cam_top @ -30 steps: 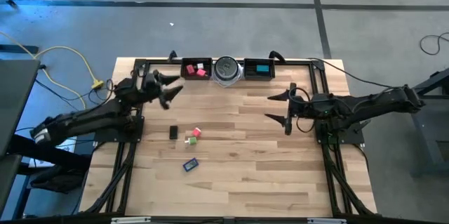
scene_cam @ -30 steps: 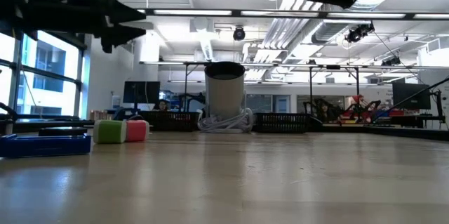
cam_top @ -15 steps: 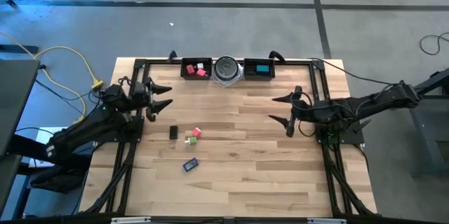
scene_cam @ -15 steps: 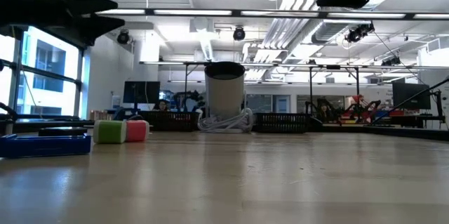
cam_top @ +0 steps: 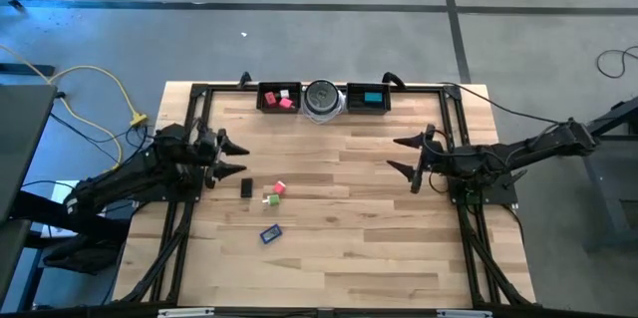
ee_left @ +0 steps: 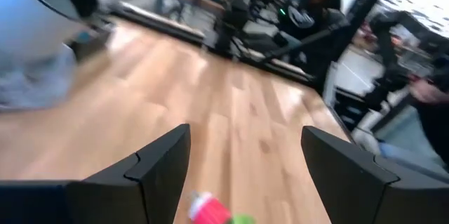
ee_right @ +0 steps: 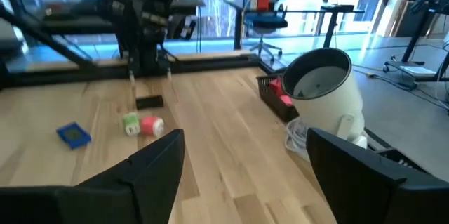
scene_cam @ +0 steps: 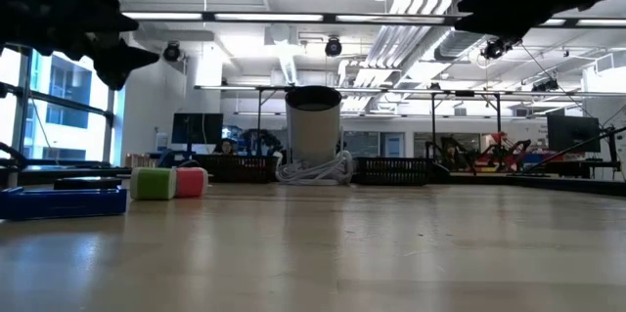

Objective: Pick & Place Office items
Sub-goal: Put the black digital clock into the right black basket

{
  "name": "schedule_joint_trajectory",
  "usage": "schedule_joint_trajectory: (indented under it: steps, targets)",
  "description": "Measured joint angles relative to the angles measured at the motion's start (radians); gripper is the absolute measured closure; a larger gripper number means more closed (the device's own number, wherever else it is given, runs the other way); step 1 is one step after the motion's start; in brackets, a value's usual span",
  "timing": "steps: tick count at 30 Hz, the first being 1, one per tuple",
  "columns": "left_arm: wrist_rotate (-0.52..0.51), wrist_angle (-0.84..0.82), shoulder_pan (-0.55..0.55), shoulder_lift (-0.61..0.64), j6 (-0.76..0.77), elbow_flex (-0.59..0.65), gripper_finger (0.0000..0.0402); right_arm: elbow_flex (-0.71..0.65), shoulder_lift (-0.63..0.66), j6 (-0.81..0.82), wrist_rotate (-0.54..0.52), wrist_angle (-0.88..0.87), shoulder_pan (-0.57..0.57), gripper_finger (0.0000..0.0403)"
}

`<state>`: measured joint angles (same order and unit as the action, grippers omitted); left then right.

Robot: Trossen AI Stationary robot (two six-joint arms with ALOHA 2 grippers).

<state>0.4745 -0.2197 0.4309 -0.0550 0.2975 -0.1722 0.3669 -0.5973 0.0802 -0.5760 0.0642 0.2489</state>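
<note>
My left gripper (cam_top: 227,156) has swung back from the far left tray (cam_top: 279,97) over the last second and now hangs above the table (cam_top: 339,228) near its left edge, just beside the loose cluster, its fingers spread wide with nothing between them. That retreat from the tray with an empty pincer suggests to me that one delivery is finished and the next pick is being lined up. The tray already holds red and pink blocks (cam_top: 286,102); the matching tray on the far right (cam_top: 368,98) holds a teal block (cam_top: 372,97), and the tall white cylinder (cam_top: 322,97) sits between the two. Four items remain on the boards: the black bar (cam_top: 246,188), nearest my fingers, then the green cube (cam_top: 269,199) touching a red block (cam_top: 279,188), and the blue flat piece (cam_top: 270,233) closer to the near edge. My left wrist view shows the red and green pair just ahead of the spread fingers (ee_left: 161,164). My right gripper (cam_top: 411,157) has drifted slightly and waits over the right side, likewise spread and empty. I judge the task roughly half done; the black bar is the likely next target, calling for a short reach and a descent.
</note>
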Motion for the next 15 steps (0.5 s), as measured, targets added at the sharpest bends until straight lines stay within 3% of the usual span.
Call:
schedule_joint_trajectory:
  steps: [8,15]
  targets:
    - [-0.069,-0.032,-0.153,-0.086,0.015,0.000,0.0136,-0.056,-0.001,0.028,0.036,0.107,0.000,0.0117]
    - [-0.080,0.013,-0.320,-0.219,0.068,0.000,0.0136,-0.056,-0.124,0.070,0.152,0.229,-0.001,0.0117]
